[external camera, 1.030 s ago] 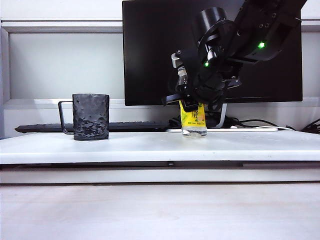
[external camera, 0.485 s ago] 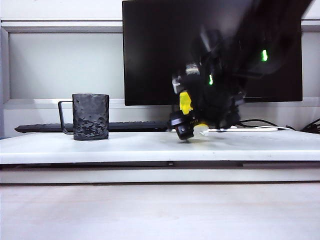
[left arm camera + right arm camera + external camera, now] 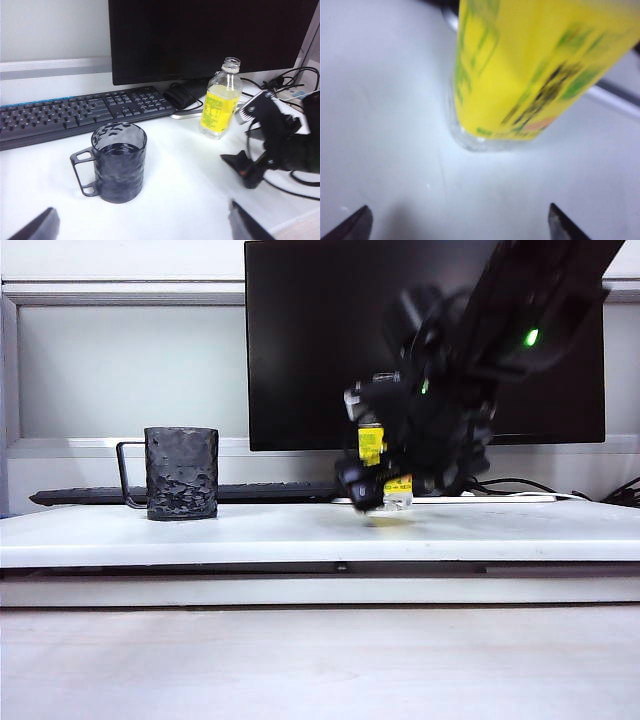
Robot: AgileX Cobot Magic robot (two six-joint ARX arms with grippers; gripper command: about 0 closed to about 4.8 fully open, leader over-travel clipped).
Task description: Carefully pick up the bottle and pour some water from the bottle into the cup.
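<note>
The small clear plastic bottle [image 3: 220, 98] with a bright yellow wrap label stands upright on the white table [image 3: 175, 175], its long axis vertical and open mouth up, just ahead of the right gripper [image 3: 457, 220], whose jaws are spread wide and clear of it. The left gripper [image 3: 142, 227], jaws also apart, hangs short of the dark grey dimpled cup [image 3: 118, 161]. The exterior view blurs the bottle behind the right arm; the left wrist view shows it whole.
</note>
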